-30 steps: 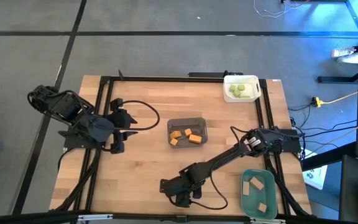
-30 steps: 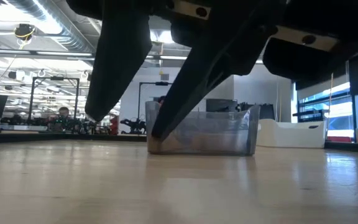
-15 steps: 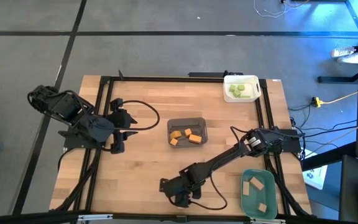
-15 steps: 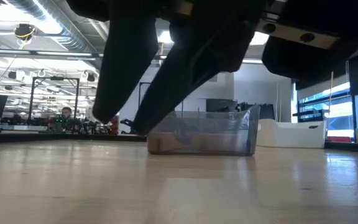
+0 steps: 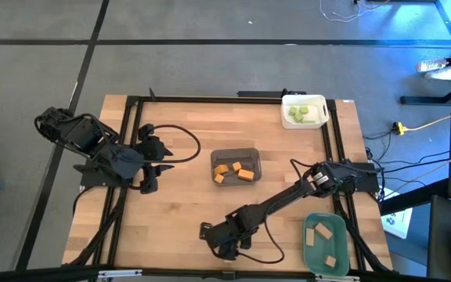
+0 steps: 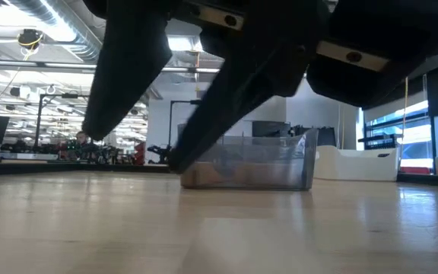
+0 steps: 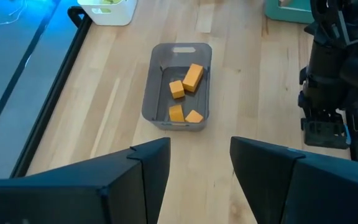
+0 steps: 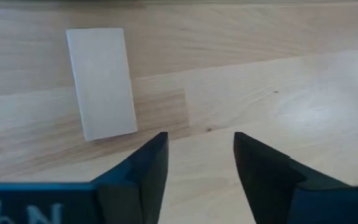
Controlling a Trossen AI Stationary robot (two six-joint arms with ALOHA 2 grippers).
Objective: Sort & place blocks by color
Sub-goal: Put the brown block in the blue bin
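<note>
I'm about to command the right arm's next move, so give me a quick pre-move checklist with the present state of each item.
1. Right gripper open, nothing between its fingers: ok.
2. Pale bar-shaped piece on the table ahead of the right gripper, off to one side, not between the fingers: not ok for closing yet.
3. Whether that piece is a tan block or just a mark: a tan block.
4. Left gripper open, empty, parked away at the table's left: ok.
5. Orange blocks all in the grey tray: ok.
6. Other tan blocks in the green tray, green blocks in the white tray: ok.
</note>
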